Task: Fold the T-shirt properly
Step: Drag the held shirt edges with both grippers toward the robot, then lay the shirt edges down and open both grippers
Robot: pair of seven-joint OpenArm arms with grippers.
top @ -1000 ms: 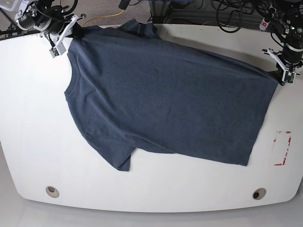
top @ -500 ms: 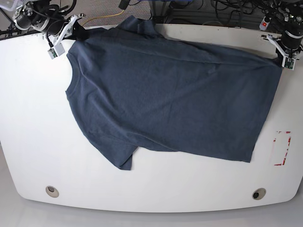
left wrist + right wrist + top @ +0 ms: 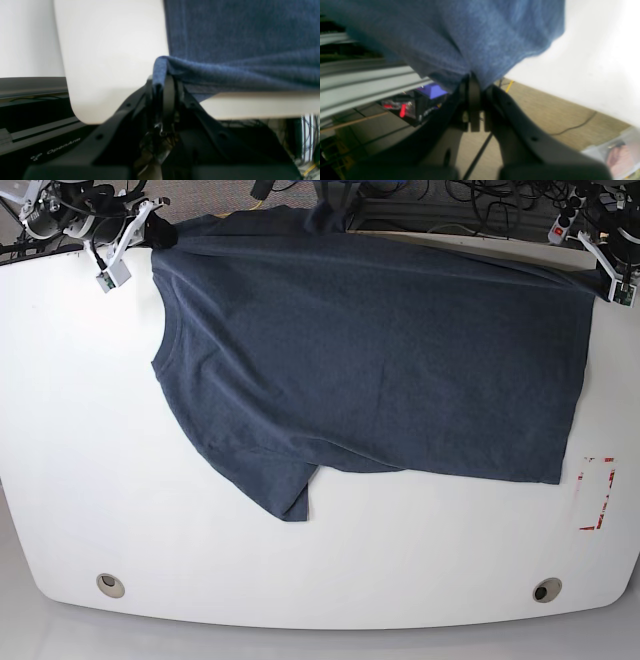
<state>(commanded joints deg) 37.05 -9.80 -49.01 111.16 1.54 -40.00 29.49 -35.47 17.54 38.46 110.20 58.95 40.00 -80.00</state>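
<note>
T-shirt, on the white tabletop: I have drawn its lower edge up toward the arms, both grippers clamped on cloth; flattening probably precedes folding.

The T-shirt is soft, matt cloth, mostly smooth, with small wrinkles near the far left corner. The table looks smooth and hard. The end effector on the left looks dark, like hard plastic or metal.
</note>
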